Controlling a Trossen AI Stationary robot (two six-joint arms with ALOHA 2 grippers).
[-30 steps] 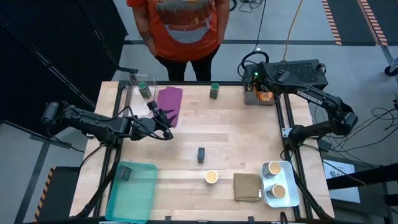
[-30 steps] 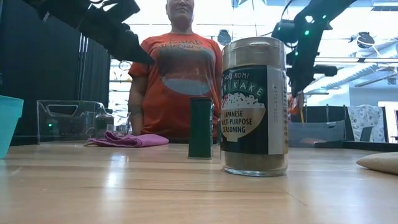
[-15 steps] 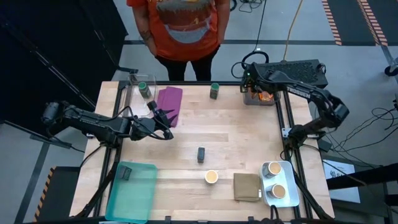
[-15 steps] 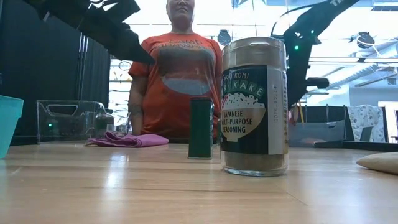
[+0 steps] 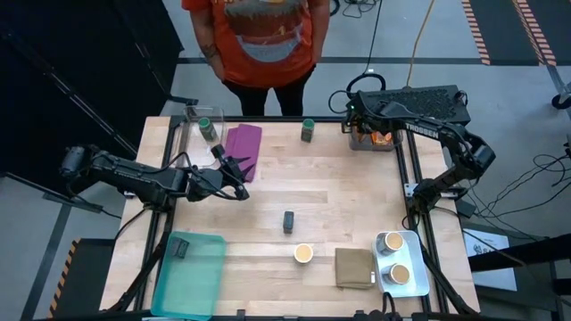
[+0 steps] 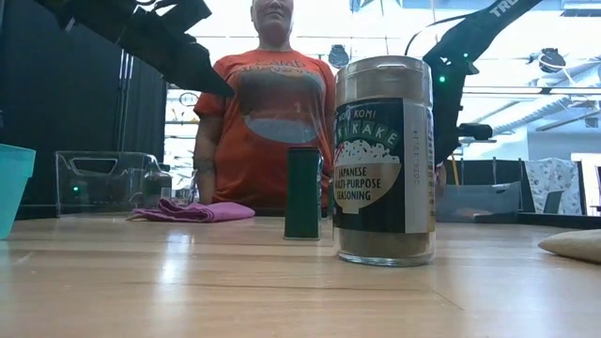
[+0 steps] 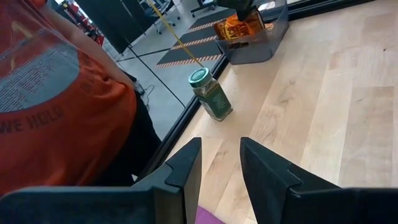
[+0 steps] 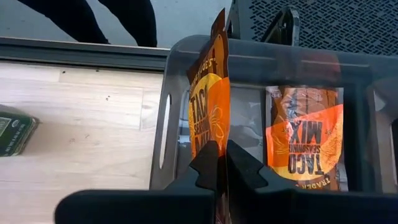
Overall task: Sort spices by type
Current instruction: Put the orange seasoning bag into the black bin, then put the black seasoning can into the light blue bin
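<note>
Right pincer (image 8: 219, 163) is pinching an orange taco packet (image 8: 210, 106) by its lower edge, over the grey bin (image 8: 163, 118) at the bench's far right corner, where a second packet (image 8: 305, 140) is lying. Risk: the thin foil is sitting in a narrow edge grip, so it could slip or catch on the bin wall and land outside. Left pincer (image 7: 219, 171) is hovering narrowly open and empty near the purple cloth (image 5: 243, 145), facing the green-lidded jar (image 7: 211, 94).

Past the parted left gripper (image 7: 221, 163), a green-lidded jar (image 7: 211, 95) is seen near the table edge (image 7: 186, 112), a grey bin (image 7: 252, 45) with orange packets (image 7: 239, 28) beyond.
</note>
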